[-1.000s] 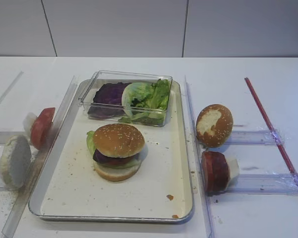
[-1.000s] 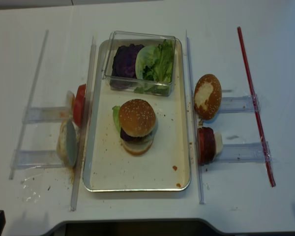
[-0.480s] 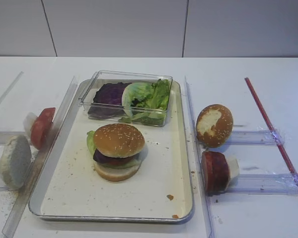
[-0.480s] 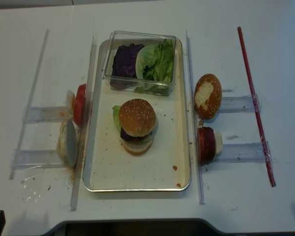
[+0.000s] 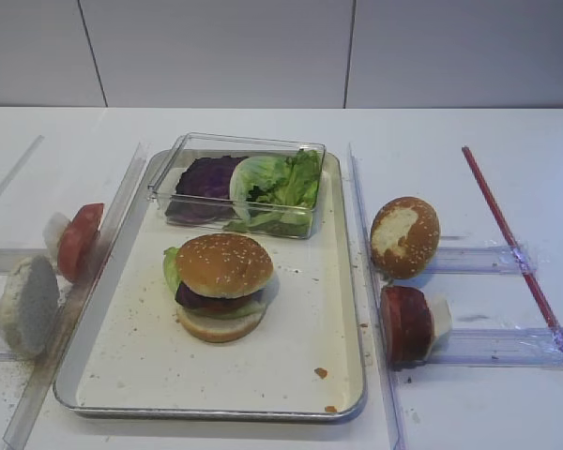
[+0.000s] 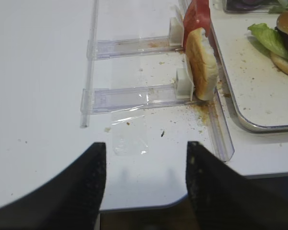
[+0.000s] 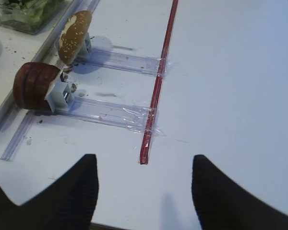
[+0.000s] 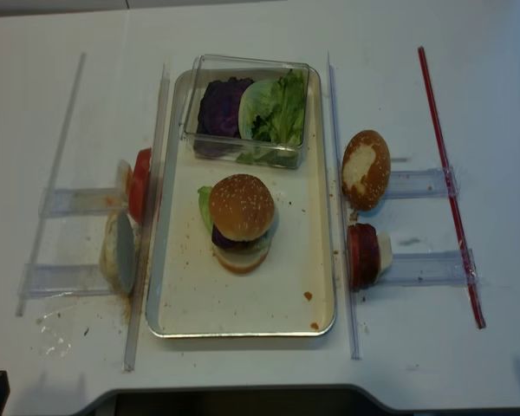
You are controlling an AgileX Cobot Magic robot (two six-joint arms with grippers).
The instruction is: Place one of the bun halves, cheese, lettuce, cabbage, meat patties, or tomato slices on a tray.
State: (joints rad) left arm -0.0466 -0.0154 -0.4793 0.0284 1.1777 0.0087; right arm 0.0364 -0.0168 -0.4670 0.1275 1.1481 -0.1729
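On the tray (image 5: 333,319) stands a stacked burger, its seeded bun top (image 5: 223,264) over a dark patty (image 5: 206,301) and lettuce (image 5: 173,267). Behind it a clear box (image 5: 236,145) holds purple cabbage (image 5: 206,176) and green leaves. Both the right gripper (image 7: 144,184) and left gripper (image 6: 145,179) hover wide open and empty over the white table (image 7: 230,72), well apart from the food.
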